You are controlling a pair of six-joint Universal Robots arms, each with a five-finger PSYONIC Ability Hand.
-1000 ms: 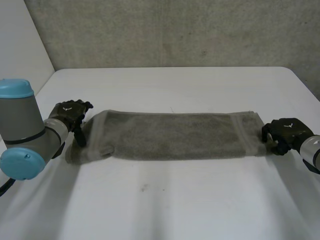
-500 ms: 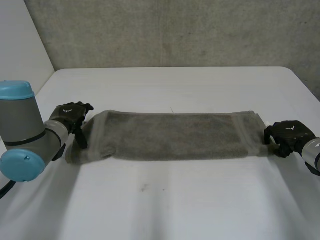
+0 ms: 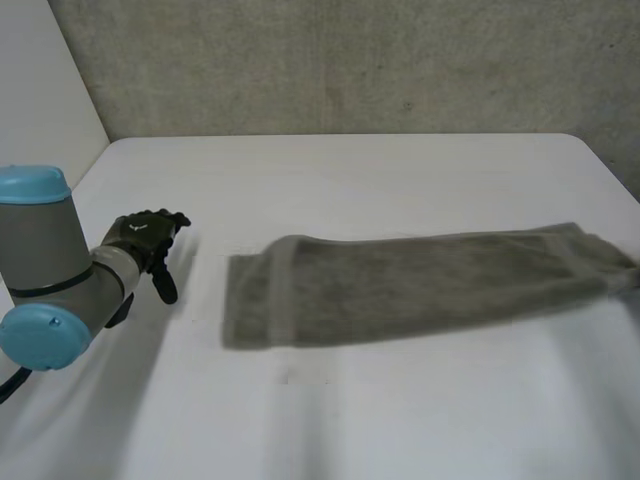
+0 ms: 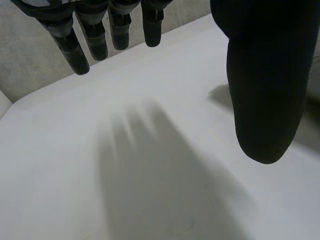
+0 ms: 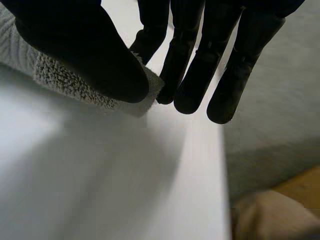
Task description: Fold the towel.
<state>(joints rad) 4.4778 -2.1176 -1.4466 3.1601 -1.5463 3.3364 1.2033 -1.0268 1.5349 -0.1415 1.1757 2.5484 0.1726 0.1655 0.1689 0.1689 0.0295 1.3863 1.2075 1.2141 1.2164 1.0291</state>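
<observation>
Since a second ago the towel (image 3: 420,285) has slid across to my right; its left end has come away from the left hand (image 3: 142,240), which was on it then and is now well apart from it.

Head view: the towel is a long, narrow strip of grey-brown terry, nubbly and matte, lying flat on the smooth white table (image 3: 350,180) except for its right end, which is lifted; its long axis runs side to side, with the right end a little farther from me than the left; a woven band crosses it near the squared-off left end; the right end reaches the edge of the view. The left hand is black and hangs over bare table off the end of the grey left arm (image 3: 45,265) with its light-blue caps; behind the table is a rough grey concrete wall (image 3: 350,60).

Left wrist view: the fingers (image 4: 70,42) are straight and spread, the thumb stands well away from them, and nothing lies between them; beneath is plain white tabletop.

Right wrist view: the right hand (image 5: 85,45) has its thumb pressed down on a looped, fuzzy corner of the towel, nipping it against the fingers (image 5: 190,75); the cloth trails off behind the thumb; the fingertips hang just above the table, close to its straight edge.
</observation>
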